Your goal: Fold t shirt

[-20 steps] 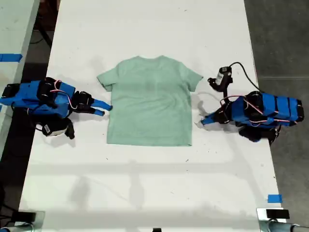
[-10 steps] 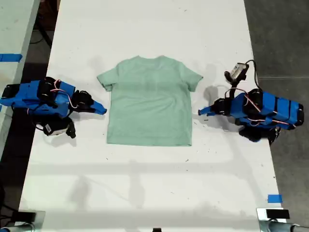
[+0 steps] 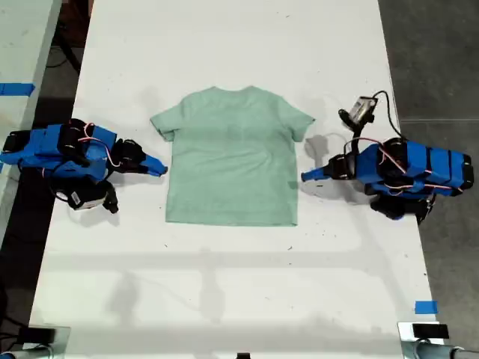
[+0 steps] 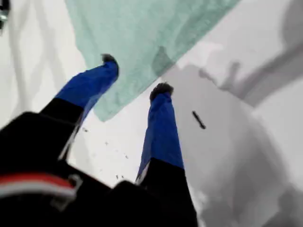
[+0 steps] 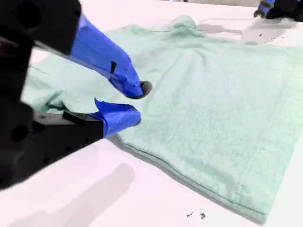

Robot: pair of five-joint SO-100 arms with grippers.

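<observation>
Blue jaws of the first gripper [image 4: 135, 74] stand apart and empty, straddling an edge of the mint t shirt [image 3: 232, 157]. The second gripper [image 5: 135, 101] is slightly parted beside the opposite edge. The shirt lies flat and unfolded on the white table [image 3: 224, 299]. Judged next: moving the first gripper and closing it.

The white tabletop [image 3: 239, 284] lies bare all round the t shirt [image 3: 232, 157], which sits flat at its middle. Wide open room runs to the tabletop's far and near edges. At the side edges, only my first gripper [image 3: 308, 176] and my second gripper [image 3: 159, 169] crowd the cloth's two flanks.
</observation>
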